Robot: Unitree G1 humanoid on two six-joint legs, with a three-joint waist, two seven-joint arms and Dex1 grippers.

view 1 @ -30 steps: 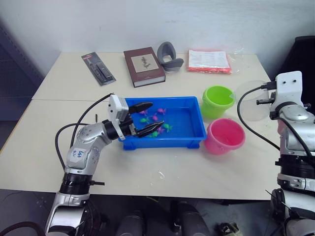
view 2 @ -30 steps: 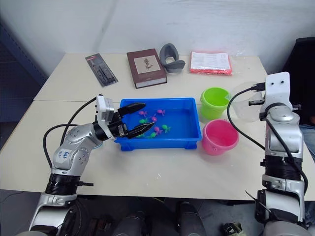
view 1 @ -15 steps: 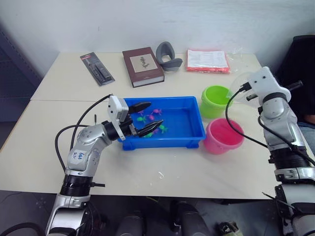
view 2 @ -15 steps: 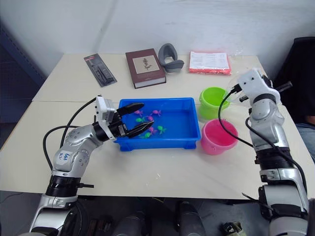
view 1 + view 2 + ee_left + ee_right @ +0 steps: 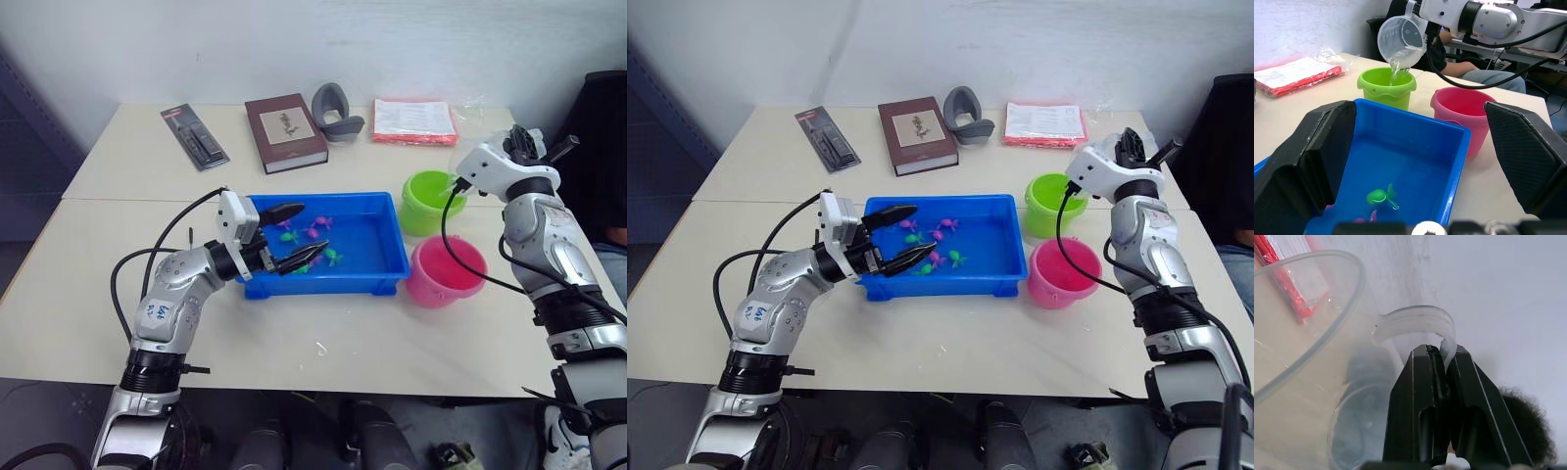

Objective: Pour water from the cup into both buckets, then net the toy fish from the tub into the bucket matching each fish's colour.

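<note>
The blue tub (image 5: 364,257) sits mid-table with small pink and green toy fish (image 5: 315,231) in it, and the left gripper (image 5: 294,235) hangs over its left end with its two black fingers spread wide, holding nothing. Right of the tub stand the lime green bucket (image 5: 428,201), farther, and the pink bucket (image 5: 446,272), nearer. The right gripper (image 5: 1444,363) is pinched on the handle of the clear cup (image 5: 1400,41), tipped above the green bucket with water streaming into it.
</note>
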